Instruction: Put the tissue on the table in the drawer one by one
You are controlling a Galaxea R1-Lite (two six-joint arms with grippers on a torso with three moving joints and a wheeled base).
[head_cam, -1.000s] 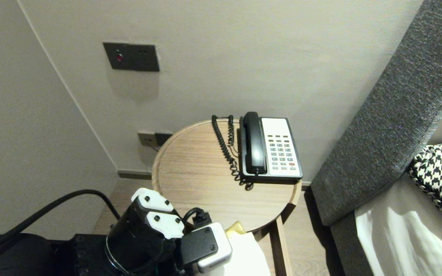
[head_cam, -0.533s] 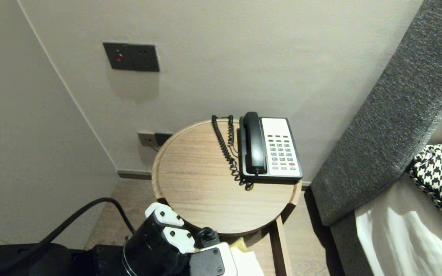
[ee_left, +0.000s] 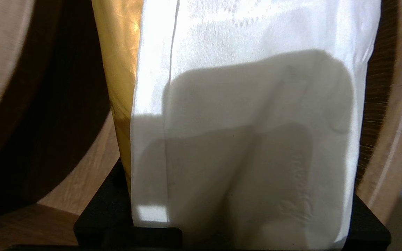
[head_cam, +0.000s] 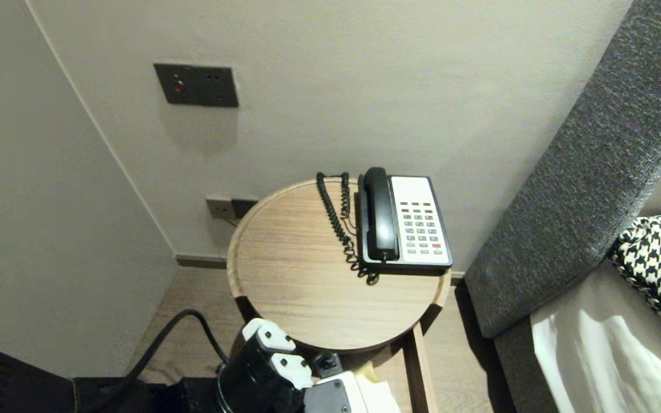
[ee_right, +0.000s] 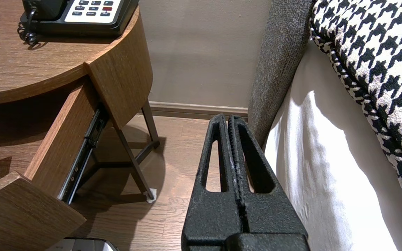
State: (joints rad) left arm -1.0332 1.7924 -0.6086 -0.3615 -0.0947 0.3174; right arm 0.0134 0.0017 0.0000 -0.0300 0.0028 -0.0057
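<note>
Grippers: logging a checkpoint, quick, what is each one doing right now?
Left gripper: closed on a white packet with a gold side.
Right gripper: closed, holding nothing.

Right gripper [ee_right: 228, 120], its 2 black fingers pressed together, hangs over the wood floor [ee_right: 173, 150] near the round table [ee_right: 124, 73]. A phone [ee_right: 82, 14] sits on the table by its edge. A drawer [ee_right: 61, 143] stands open under the tabletop. A grey padded panel [ee_right: 277, 52], white sheet [ee_right: 326, 157] and houndstooth pillow [ee_right: 379, 52] lie just beside the table.
</note>
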